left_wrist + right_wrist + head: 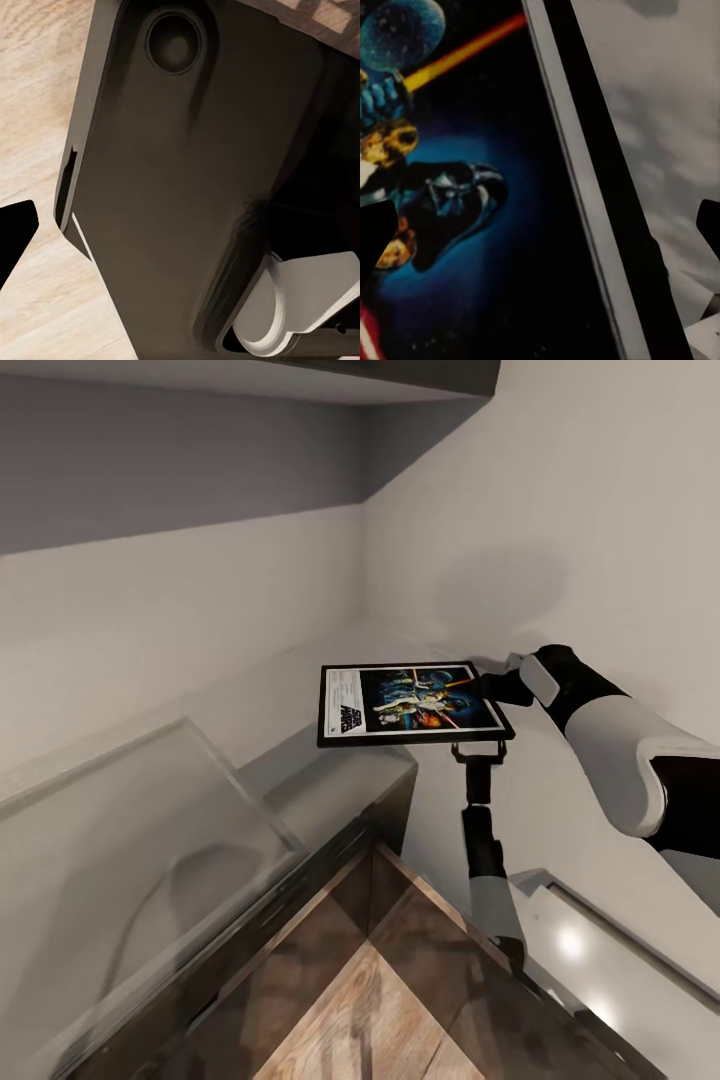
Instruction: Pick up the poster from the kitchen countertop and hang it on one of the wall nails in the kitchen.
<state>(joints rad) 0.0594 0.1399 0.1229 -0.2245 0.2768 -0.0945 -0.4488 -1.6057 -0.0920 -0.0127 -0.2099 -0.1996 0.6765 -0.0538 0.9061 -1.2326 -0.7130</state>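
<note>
The rectangular black-framed poster with a white border and blue-black space artwork (411, 703) is seen in the head view lying flat, face up, at the far part of the smooth light grey kitchen countertop (300, 690), close to the corner where two plain white walls (560, 510) meet. Its white title strip is turned to the left, and its near edge lies over the countertop, short of the dark glossy cabinet fronts (395, 800). The right gripper (492, 687) is placed at the right end of the poster, touching or almost touching the frame; it is carried by the white and black right arm (620, 745), which comes in from the right. In the right wrist view the poster (472, 210) is shown very near, with its black frame and white border running across the picture, and the dark tips of the fingers (375, 232) are visible at both sides, well apart, so the jaws are wide open and nothing is held between them. The left gripper (479, 752) is low over the wooden floor, away from the poster; how far it is open cannot be told. In the left wrist view a dark curved body (195, 187) is seen above a light wooden floor (37, 112).
</note>
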